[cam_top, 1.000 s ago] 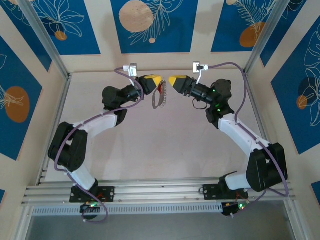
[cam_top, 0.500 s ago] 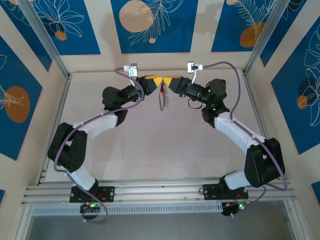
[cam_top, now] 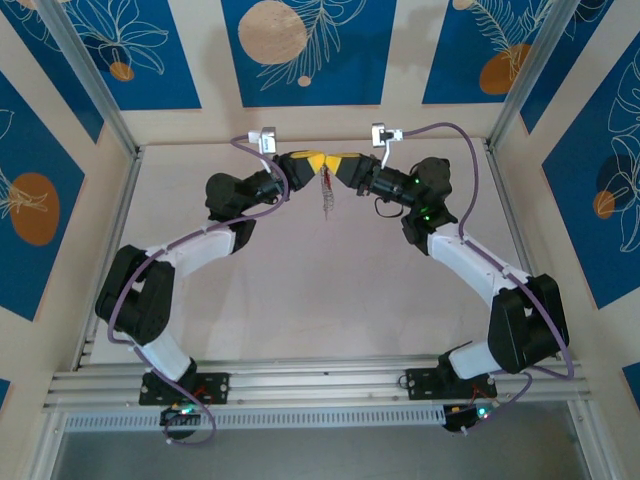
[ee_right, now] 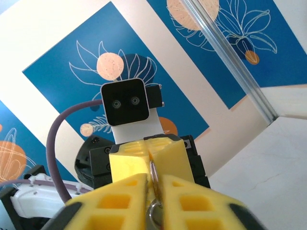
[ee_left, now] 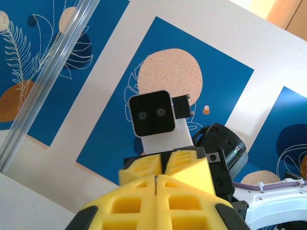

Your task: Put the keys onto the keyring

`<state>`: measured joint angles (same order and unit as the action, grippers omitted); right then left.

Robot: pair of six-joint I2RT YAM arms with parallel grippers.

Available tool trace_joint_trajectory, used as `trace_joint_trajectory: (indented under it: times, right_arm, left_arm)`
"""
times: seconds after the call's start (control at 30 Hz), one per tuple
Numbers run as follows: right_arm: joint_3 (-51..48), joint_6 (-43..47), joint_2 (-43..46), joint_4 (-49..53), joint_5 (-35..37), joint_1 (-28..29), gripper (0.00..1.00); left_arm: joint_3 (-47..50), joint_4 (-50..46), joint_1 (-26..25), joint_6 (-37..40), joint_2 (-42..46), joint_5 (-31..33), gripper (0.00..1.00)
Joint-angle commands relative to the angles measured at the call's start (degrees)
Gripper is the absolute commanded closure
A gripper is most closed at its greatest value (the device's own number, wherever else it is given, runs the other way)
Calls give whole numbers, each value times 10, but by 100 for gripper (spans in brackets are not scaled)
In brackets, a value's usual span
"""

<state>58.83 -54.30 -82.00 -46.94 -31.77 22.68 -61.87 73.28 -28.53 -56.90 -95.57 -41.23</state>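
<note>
Keyring (cam_top: 326, 196) hanging where claws meet, left claw (cam_top: 317, 162) clamped on it, right claw (cam_top: 338, 165) pinching its loop

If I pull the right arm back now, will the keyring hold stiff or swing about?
Probably swings: the keyring dangles from its top where the left gripper and right gripper meet. The loop looks rigid, thin metal, so it could slip or pivot between the yellow pads. Its fringe likely hangs loose.
</note>
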Motion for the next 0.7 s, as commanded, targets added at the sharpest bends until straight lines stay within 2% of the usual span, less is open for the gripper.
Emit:
trace_joint_trajectory:
  times: [0.0, 0.03, 0.2, 0.33, 0.47, 0.67]
  right_arm:
    - [20, 2, -6, -6, -10, 5, 97]
    - [20, 3, -6, -5, -11, 5, 100]
    - [19, 20, 5, 22, -14, -7, 100]
    - [32, 53, 14, 76, -38, -27, 100]
    - [61, 112, 21, 170, -83, -49, 100]
    - [129, 241, 17, 350, -148, -69, 100]
  left_arm:
    - [-17, 20, -8, 11, 18, 3, 100]
    - [-17, 20, -8, 11, 19, 3, 100]
    - [-18, -4, -7, 37, 34, -10, 100]
    - [-11, -14, 2, 65, 57, -38, 79]
    - [-12, -81, 23, 100, 84, -61, 72]
    - [-42, -230, 46, 184, 103, -118, 69]
